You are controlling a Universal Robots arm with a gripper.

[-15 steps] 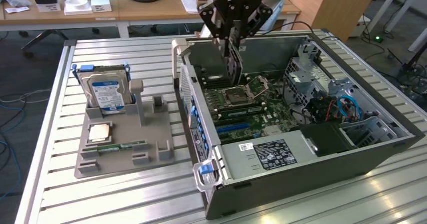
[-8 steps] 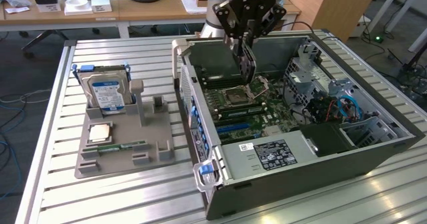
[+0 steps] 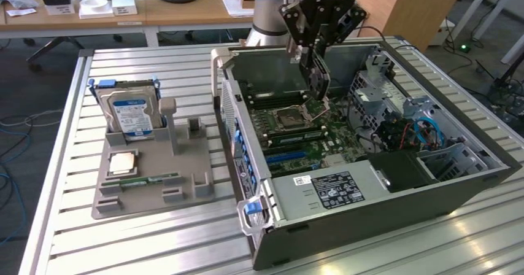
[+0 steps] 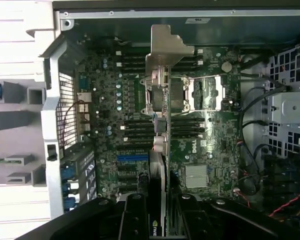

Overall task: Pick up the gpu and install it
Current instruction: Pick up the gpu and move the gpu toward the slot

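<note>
gpu (image 3: pixel 316 78): off the table, hanging edge-on from the gripper inside the open top of the computer case; the card is upright.
gpu in wrist view (image 4: pixel 160 130): a thin edge running straight away from the fingers, with its silver bracket (image 4: pixel 167 47) at the far end.
Gripper (image 3: pixel 310 49): clenched on the gpu, gripping the card's upper end from both sides; the rest of the card hangs below the fingers.
Fingers (image 4: pixel 135 215): black, one on each flat side of the card, pressed against it.
Gpu against the board: lower end is over the motherboard (image 3: pixel 327 134), near the silver processor socket (image 3: pixel 296 114). Whether it touches the board I cannot tell.
Slots: the blue slot (image 4: pixel 132 157) lies just beside the card's edge, and the card is not seated in it.
Computer case (image 3: pixel 393 220): on its side with the panel off, on the exterior view's right half of the slatted table (image 3: pixel 164 244), reaching toward the near edge.
Grey holder (image 3: pixel 151 189): on the table at the exterior view's left, well apart from the gripper.
Hard drive (image 3: pixel 134 112): upright in the holder's far end, blue-white label facing the camera.
Memory stick (image 3: pixel 151 178): narrow, green, lying flat in the holder nearer the table's front edge.
</note>
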